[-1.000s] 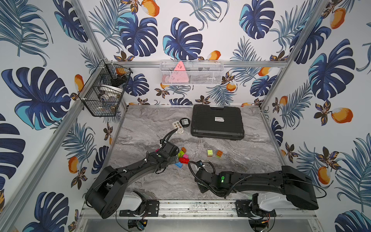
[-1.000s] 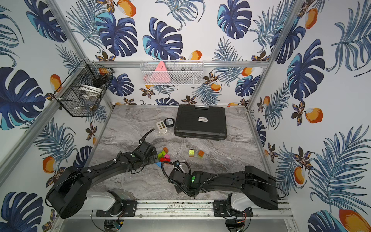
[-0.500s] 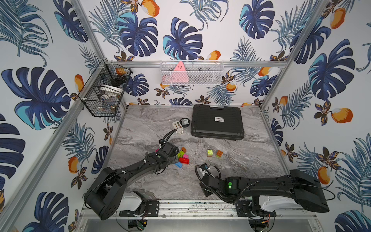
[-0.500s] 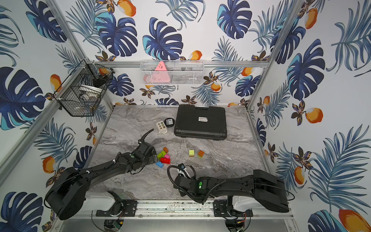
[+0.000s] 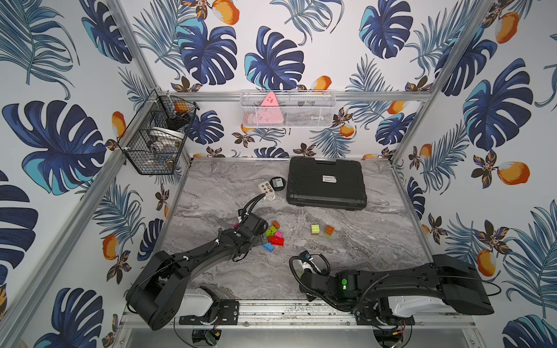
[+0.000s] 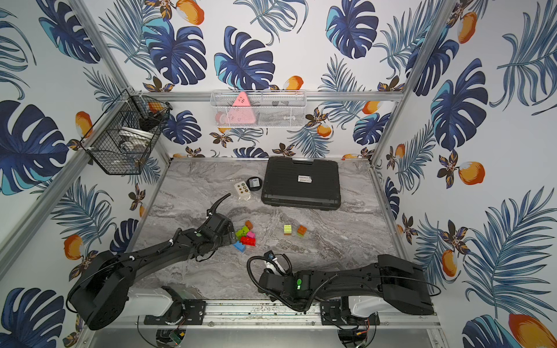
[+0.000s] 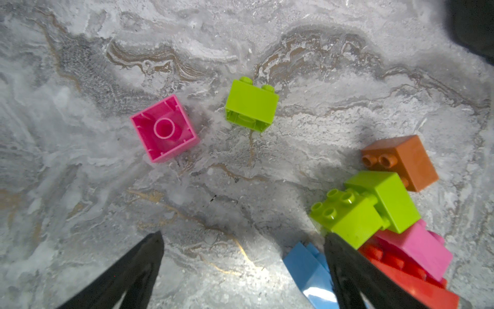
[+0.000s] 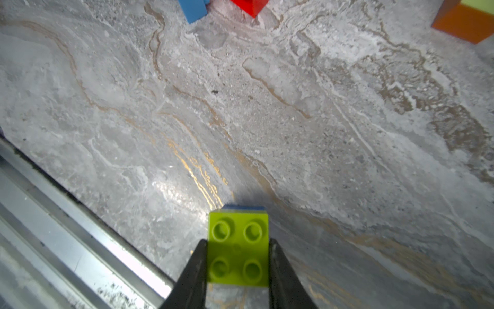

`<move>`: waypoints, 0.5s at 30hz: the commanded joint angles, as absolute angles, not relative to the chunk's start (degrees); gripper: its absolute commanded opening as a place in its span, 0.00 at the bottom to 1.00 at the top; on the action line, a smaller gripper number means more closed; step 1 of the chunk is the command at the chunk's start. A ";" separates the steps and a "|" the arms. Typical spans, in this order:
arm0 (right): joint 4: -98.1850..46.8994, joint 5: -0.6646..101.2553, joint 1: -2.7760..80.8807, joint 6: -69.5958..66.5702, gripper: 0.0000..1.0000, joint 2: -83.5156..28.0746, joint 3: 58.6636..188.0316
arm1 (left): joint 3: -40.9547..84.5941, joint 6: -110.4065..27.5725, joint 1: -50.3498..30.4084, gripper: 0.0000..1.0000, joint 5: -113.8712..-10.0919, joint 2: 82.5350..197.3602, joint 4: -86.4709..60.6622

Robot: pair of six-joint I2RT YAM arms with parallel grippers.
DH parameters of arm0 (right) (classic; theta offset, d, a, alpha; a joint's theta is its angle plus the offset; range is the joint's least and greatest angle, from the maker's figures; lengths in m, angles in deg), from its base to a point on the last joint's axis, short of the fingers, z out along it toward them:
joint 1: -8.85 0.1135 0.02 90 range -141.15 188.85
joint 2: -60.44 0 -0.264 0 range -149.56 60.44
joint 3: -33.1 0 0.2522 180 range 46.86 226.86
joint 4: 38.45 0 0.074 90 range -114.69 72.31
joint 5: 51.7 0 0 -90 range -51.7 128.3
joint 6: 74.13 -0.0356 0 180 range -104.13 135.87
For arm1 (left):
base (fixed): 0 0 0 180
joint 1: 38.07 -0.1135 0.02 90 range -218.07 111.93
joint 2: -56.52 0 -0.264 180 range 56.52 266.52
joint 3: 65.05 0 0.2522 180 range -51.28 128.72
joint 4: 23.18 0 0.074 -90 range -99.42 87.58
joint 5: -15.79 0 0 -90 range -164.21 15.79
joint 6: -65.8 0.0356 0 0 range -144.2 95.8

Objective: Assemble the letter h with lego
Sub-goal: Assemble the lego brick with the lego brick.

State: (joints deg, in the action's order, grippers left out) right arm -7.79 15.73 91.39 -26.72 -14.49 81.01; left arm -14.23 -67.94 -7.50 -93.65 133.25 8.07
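In both top views, the pile of chunky studded plastic lego bricks [image 5: 275, 236] lies mid-way across the grey marbled table [image 5: 376, 241].

Left wrist view: the left claw [image 7: 243, 236] gapes wide over bare table. The pile sits just beside one finger, so it is probably choosing a brick.

Right wrist view: the right claw [image 8: 238, 242] pinches a lime green square brick [image 8: 238, 232] by its sides. This leaves the studs free for joining. The brick is near the metal front rail [image 8: 66, 224], well apart from the pile.

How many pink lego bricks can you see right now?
2. One pink plastic brick lies upside down, alone on the marble table; the other pink brick is in the pile, against the long red brick. Others may be hidden under the left arm.
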 commanded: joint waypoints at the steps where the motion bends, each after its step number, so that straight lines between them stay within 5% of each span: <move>1: -5.48 15.98 91.50 -27.38 0.31 -12.89 80.60 | -14.44 -68.90 -7.68 0.99 -94.60 133.07 7.62; 15: -12.01 15.09 95.92 -27.30 0.30 -18.65 76.36 | -14.65 -69.07 -7.75 0.99 -94.95 132.72 7.63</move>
State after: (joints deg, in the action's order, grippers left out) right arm -21.29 9.41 95.06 -28.22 -17.01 75.70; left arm -14.60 -67.97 -7.68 -93.81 132.90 8.01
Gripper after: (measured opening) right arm 0.346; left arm 0.990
